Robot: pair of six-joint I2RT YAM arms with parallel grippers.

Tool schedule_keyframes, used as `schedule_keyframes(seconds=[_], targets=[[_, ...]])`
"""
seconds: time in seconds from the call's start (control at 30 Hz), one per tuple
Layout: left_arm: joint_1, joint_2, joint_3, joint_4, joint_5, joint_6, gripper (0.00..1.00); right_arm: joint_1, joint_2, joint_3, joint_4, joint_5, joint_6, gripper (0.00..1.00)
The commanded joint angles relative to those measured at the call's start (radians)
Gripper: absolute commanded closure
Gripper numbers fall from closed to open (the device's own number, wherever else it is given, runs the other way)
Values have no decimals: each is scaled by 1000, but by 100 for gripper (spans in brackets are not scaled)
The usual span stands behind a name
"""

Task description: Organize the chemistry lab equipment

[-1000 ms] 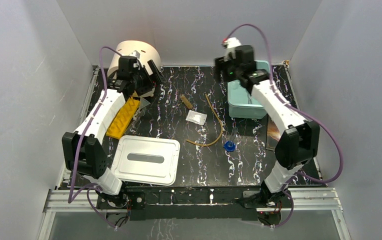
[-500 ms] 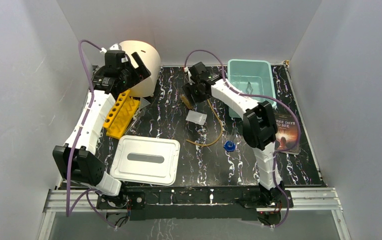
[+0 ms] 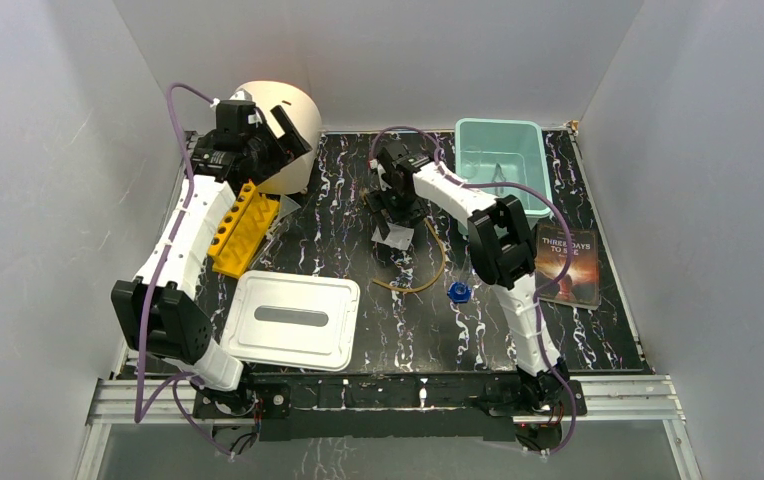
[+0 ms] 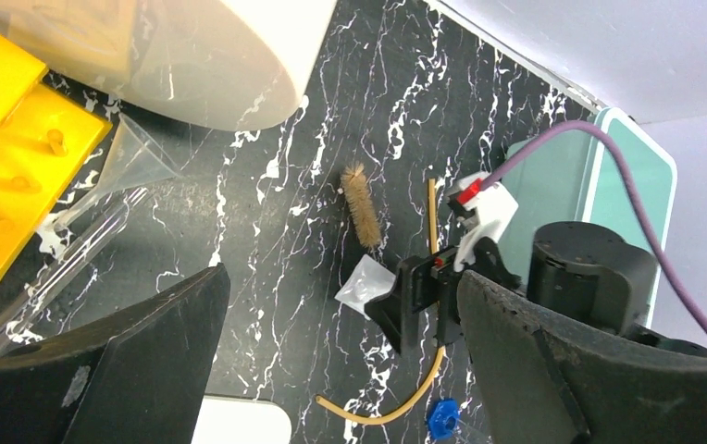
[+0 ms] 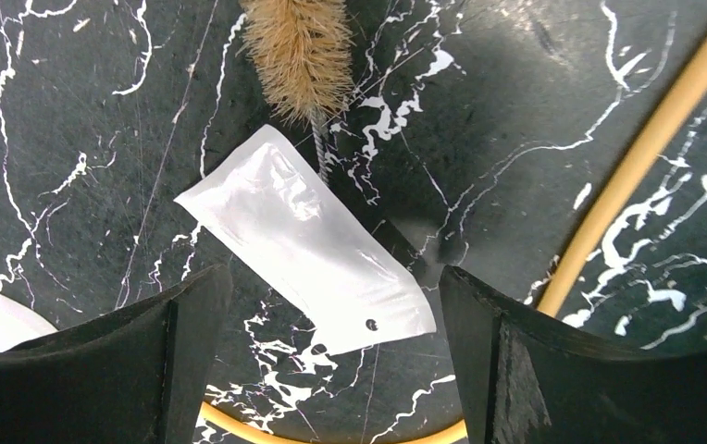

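A lab test cell (white panels (image 3: 378,60)): marbled black table (image 3: 328,240), aluminium frame (image 3: 408,398), yellow holed rack (image 3: 243,232), brush (image 4: 363,205).

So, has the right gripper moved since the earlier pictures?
Yes. In the top view the right gripper has left the teal bin and gone left and nearer to the arm bases; it now hangs open over the white packet.

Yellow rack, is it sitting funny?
Yes. The yellow rack sits crooked, at a slant to the table's edges, by the cream cylinder. A clear funnel lies on its side right next to it.
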Motion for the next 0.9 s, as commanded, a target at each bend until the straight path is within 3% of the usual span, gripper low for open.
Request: schedule_keyframes(seconds=[0.0, 0.2, 0.6, 0.87], targets=[[4, 14, 72, -12, 21, 22, 7, -18, 19, 48, -10, -100, -66, 10], [4, 27, 67, -11, 37, 12, 7, -28, 49, 66, -7, -45, -84, 12], [4, 39, 51, 2, 57, -7, 7, -33, 36, -8, 5, -228, -78, 29], [4, 30, -8, 14, 110, -47, 8, -61, 13, -82, 24, -292, -45, 68]])
